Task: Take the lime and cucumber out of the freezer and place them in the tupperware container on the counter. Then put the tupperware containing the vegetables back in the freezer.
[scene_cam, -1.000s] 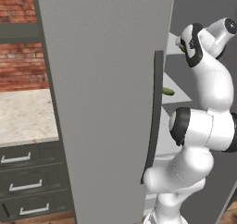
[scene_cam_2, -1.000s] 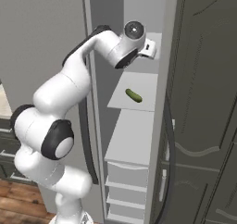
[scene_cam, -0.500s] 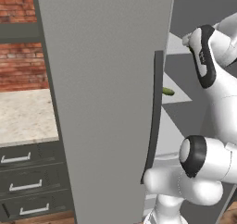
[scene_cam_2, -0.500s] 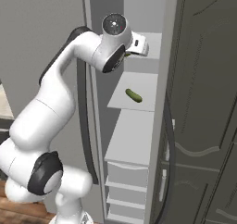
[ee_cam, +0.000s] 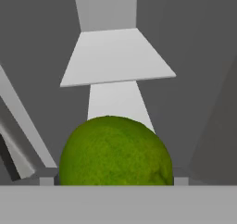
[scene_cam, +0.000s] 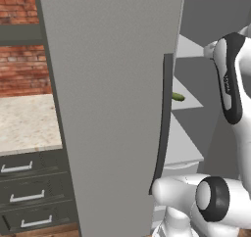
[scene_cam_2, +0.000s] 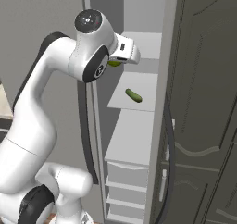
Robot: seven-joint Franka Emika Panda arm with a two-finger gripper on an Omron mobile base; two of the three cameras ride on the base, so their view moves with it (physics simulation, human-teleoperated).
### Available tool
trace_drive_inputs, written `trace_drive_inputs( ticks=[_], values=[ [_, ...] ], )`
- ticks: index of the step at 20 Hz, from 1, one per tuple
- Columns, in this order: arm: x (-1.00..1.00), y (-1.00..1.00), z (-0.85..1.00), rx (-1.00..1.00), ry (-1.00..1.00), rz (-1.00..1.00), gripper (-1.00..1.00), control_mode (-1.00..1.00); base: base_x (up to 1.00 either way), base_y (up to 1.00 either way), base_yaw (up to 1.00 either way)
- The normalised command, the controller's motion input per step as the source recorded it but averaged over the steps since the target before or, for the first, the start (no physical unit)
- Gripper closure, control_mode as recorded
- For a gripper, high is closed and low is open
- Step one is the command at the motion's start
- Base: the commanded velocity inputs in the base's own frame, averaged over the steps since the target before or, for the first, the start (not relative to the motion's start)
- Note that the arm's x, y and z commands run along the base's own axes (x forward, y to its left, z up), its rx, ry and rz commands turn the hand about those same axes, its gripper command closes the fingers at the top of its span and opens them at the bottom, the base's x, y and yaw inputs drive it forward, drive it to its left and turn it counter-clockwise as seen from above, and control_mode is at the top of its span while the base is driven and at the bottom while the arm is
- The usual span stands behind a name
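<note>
A red brick wall runs behind the beige speckled table, which sits over dark grey drawers with silver handles. The tall grey freezer stands with its narrower door open and its big flat door shut, a long dark curved handle running down the door's edge; to its right hangs a dark panelled cabinet door.

Inside are pale grey shelves. The cucumber, dark green with tapered ends, lies slantwise near the middle of one shelf. The lime is off its shelf, held between the hand's fingers, round, bright yellow-green with a faintly mottled skin.

The hand has drawn back from the upper shelf, carrying the lime. Its fingers stand apart, with the fruit held between them.
</note>
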Motion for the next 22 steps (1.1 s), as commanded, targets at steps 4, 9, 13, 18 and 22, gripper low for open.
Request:
trace_drive_inputs(
  ticks=[4, 9, 13, 18, 22],
  values=[
    [-0.79, 0.44, 0.16, -0.01, 0.05, 0.00, 1.00, -1.00, 0.00, 0.00, 0.00],
    [-0.70, 0.48, 0.01, -0.06, 0.01, 0.00, 1.00, -1.00, 0.00, 0.00, 0.00],
    [-0.67, 0.36, 0.00, -0.06, -0.03, 0.00, 1.00, -1.00, 0.00, 0.00, 0.00],
    [-0.53, 0.27, 0.00, -0.04, -0.01, 0.00, 1.00, -1.00, 0.00, 0.00, 0.00],
    [-0.37, 0.24, 0.00, -0.04, 0.00, 0.00, 1.00, -1.00, 0.00, 0.00, 0.00]
  ],
)
